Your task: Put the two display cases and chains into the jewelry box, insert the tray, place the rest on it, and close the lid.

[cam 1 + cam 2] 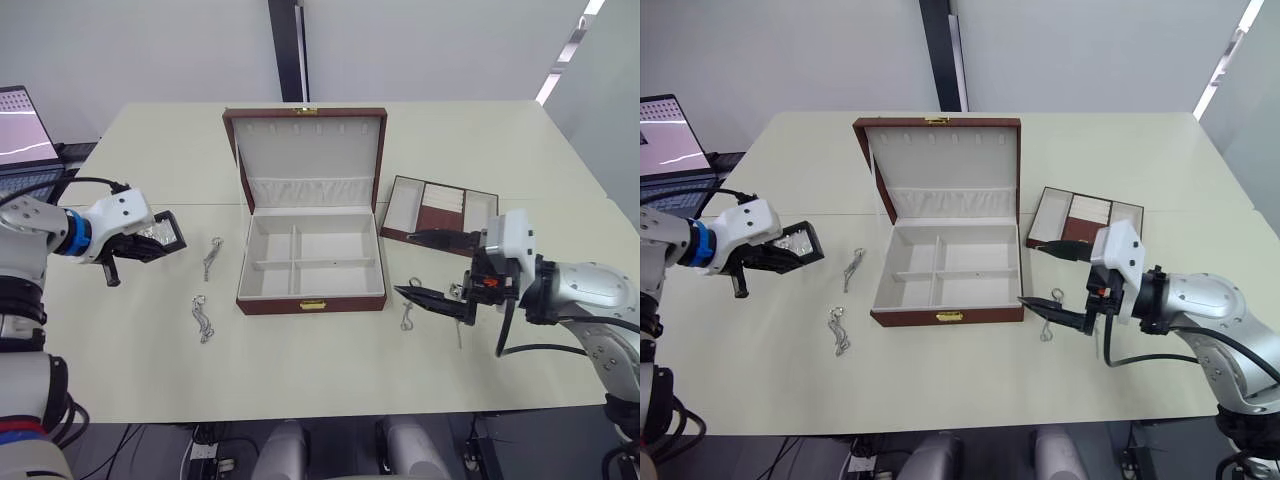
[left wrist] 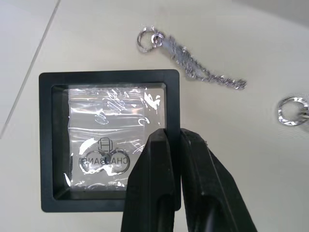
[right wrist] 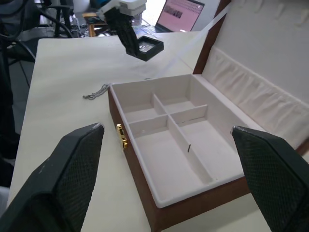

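Head views: the left gripper [image 1: 150, 240] is clamped on one display case [image 1: 160, 234], held clear of the table [image 1: 480, 130] and well left of the jewelry box [image 1: 312, 262], whose lid [image 1: 308, 155] stands open. Two chains [image 1: 212, 257] [image 1: 203, 318] lie between case and box. The tray [image 1: 440, 210] rests right of the box. The right gripper [image 1: 432, 270] is spread wide and empty, with a thin ring-topped piece [image 1: 409, 312] beside its lower finger.

Left wrist view: both fingers [image 2: 159, 193] pinch the case [image 2: 108, 140] at one frame edge only. Judgement: carry it level and slowly; an edge grip may let it swing. One chain [image 2: 193, 63] lies beyond the case.

Right wrist view: the box compartments [image 3: 169, 145] are empty. Judgement: lower the case flat into a cell before release, clear of the dividers
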You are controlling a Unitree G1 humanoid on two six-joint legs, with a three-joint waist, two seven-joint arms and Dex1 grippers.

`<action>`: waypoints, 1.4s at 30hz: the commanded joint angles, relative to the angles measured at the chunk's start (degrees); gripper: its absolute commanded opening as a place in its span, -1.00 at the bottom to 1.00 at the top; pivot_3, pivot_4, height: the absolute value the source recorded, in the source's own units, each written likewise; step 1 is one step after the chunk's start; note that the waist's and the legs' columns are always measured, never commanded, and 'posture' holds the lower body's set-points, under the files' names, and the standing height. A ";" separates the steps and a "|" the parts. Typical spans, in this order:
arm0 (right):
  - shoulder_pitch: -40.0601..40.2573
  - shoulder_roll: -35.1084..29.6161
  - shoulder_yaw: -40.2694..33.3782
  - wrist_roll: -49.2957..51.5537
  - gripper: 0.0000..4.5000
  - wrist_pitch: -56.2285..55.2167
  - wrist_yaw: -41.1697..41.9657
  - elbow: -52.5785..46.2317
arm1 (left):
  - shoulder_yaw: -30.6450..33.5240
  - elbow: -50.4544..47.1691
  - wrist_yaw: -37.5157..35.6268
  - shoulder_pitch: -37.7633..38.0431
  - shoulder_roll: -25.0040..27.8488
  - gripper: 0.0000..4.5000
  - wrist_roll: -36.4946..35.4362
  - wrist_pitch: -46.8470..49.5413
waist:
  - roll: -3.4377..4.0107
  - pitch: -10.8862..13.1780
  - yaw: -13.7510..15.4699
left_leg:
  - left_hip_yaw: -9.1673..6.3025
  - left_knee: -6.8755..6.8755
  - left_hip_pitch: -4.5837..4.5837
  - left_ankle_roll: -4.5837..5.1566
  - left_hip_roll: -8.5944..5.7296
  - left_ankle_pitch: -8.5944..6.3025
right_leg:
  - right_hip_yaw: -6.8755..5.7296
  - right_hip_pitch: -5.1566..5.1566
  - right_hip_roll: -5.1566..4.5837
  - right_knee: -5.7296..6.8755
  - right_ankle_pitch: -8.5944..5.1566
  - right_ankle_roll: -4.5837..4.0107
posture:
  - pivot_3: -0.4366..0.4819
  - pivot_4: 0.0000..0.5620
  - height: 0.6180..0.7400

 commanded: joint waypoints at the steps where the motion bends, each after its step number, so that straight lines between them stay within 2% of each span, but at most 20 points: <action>1: 2.04 -1.17 -3.68 0.62 1.00 -0.21 -0.62 -0.66 | 1.96 -14.25 -4.54 2.32 2.64 -0.98 -4.31 9.89 | 0.00 0.00 0.02 | 0.00 0.00 0.00 0.00 0.00 0.00 | 0.01 0.00 0.00 0.01 0.00 0.00 | -0.05 -0.47 1.00; 5: 5.38 -1.78 -6.25 -0.67 1.00 -1.48 -1.45 0.10 | 1.80 -30.66 -8.95 2.98 4.01 -0.98 -9.08 21.28 | -0.01 0.00 0.06 | -0.02 0.04 -0.03 0.00 0.01 0.00 | 0.02 0.02 0.03 0.01 0.00 0.00 | -0.05 -0.47 1.00; 7: 6.38 -1.59 -7.03 -1.34 1.00 -2.10 -2.22 0.07 | 0.39 -34.46 -9.44 0.92 3.16 -0.98 -9.86 24.64 | -0.01 0.01 0.06 | -0.03 0.09 -0.07 0.00 0.01 0.00 | 0.05 0.02 0.05 0.00 0.00 0.00 | -0.05 -0.47 1.00; 13: 8.56 -1.11 -8.85 -2.37 1.00 -2.24 -5.10 -1.65 | -4.04 -37.22 -9.14 -3.97 -0.68 -0.98 -10.64 28.19 | -0.01 0.01 0.01 | -0.01 0.11 -0.06 0.00 0.03 0.00 | 0.08 0.03 0.12 0.01 0.00 0.00 | -0.05 -0.47 1.00; 17: 10.98 -1.05 -10.68 -2.01 1.00 -1.89 -6.96 -3.44 | -6.47 -38.07 -8.57 -6.51 -5.70 -0.98 -12.14 30.33 | -0.01 0.01 0.10 | -0.04 0.13 -0.10 0.00 0.04 0.00 | 0.10 0.03 0.15 0.00 0.00 0.00 | -0.05 -0.47 1.00; 27: 16.98 -0.57 -13.81 -1.54 1.00 -1.04 -11.52 -8.18 | -14.54 -24.12 -3.37 -11.75 -19.00 -0.98 -6.43 19.96 | -0.02 0.01 0.78 | -0.14 0.67 -0.34 0.13 -0.01 -0.08 | 0.14 0.05 0.18 0.04 0.01 0.03 | -0.05 -0.47 1.00; 34: 18.85 -0.39 -15.07 -1.17 1.00 -0.33 -13.80 -10.13 | -15.88 -12.56 -0.45 -15.03 -27.77 -0.98 -4.52 14.03 | -0.02 0.01 1.05 | -0.14 0.72 -0.38 0.14 -0.04 -0.08 | 0.15 0.05 0.18 0.04 0.02 0.05 | -0.05 -0.47 1.00; 42: 20.25 -0.74 -16.09 -0.72 1.00 0.15 -14.95 -11.33 | -16.26 -4.02 0.98 -16.97 -32.80 -0.98 -1.80 8.79 | -0.02 0.01 0.90 | -0.14 0.72 -0.37 0.17 -0.06 -0.10 | 0.22 0.05 0.19 0.04 0.02 0.05 | -0.05 -0.47 1.00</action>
